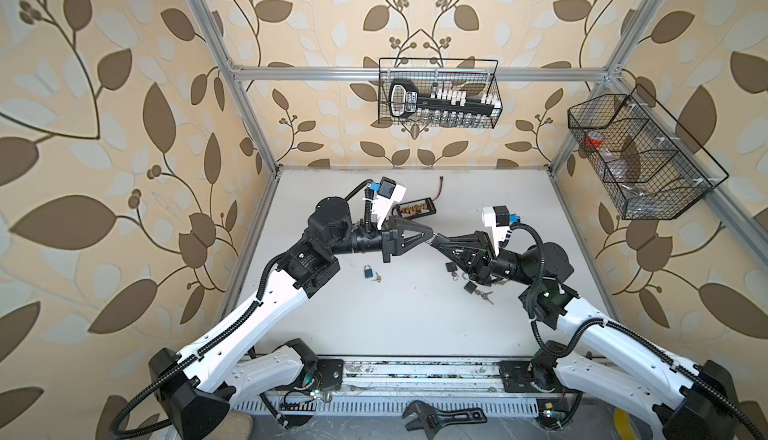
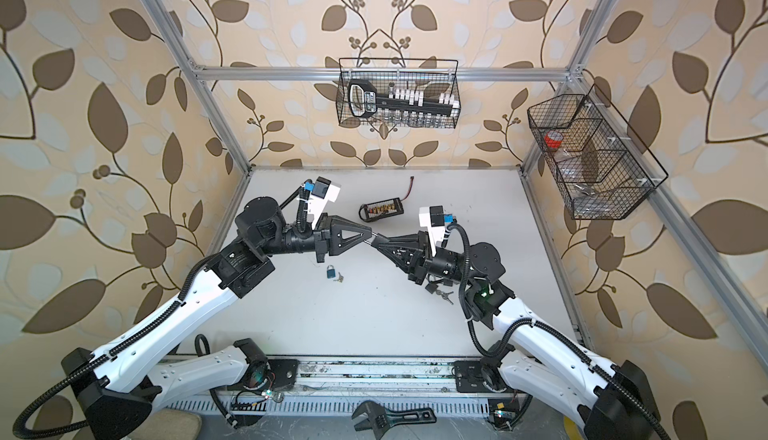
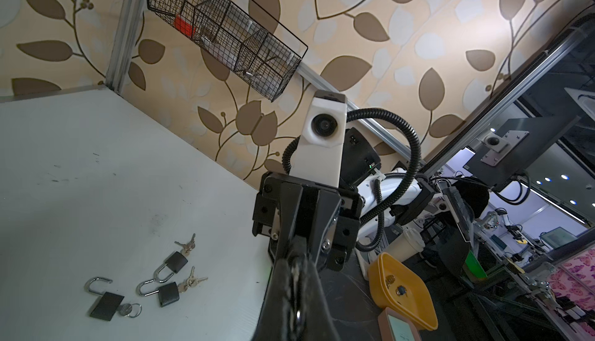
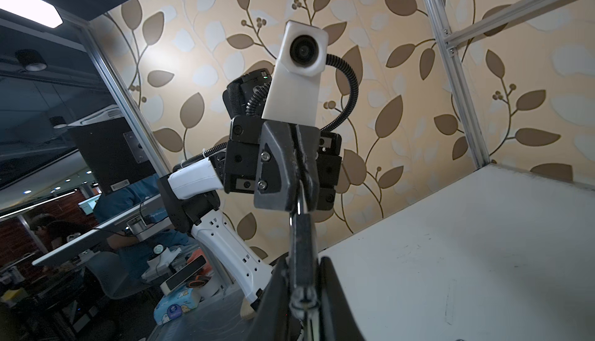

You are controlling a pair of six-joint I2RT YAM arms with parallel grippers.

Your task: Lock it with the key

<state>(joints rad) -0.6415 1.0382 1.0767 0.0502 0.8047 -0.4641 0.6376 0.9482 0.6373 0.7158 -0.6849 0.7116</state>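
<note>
Held aloft over the table (image 1: 415, 326), the small padlock (image 4: 301, 249), judged light, rigid and slippery, is clamped at its dark body by the right gripper (image 1: 435, 242) and pinched at its thin shackle (image 4: 298, 206) by the closed left gripper (image 1: 429, 235); the flat body faces are best gripped.

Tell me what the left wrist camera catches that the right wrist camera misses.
Left wrist only: three black padlocks with keys lying on the table, a wire basket, a yellow tray. Right wrist only: a seated person and a blue tissue pack. Both: leafy wallpaper, the table, and the left end effector and right end effector tip to tip around a small metal item.
</note>
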